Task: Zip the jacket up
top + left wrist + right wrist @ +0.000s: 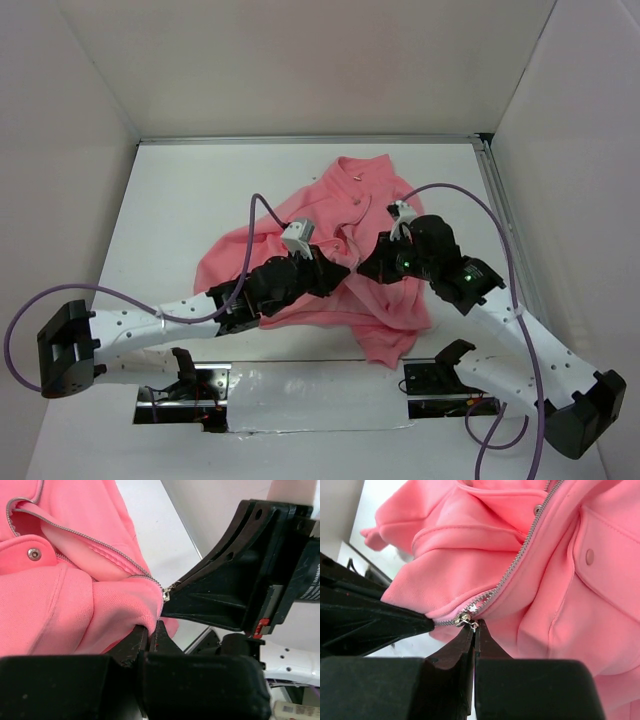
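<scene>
The salmon-pink jacket lies crumpled in the middle of the white table, collar toward the far side. Both grippers meet at its near hem. My left gripper is shut on a fold of the jacket's hem just beside the bottom end of the zipper. My right gripper is shut on the small metal pull of the zipper slider, which sits at the low end of the zipper teeth. From above, the left gripper and the right gripper almost touch. The teeth above the slider run apart.
White walls enclose the table on three sides, with a metal rail along the right edge. A shiny foil strip lies between the arm bases at the near edge. A snap button shows on a jacket pocket.
</scene>
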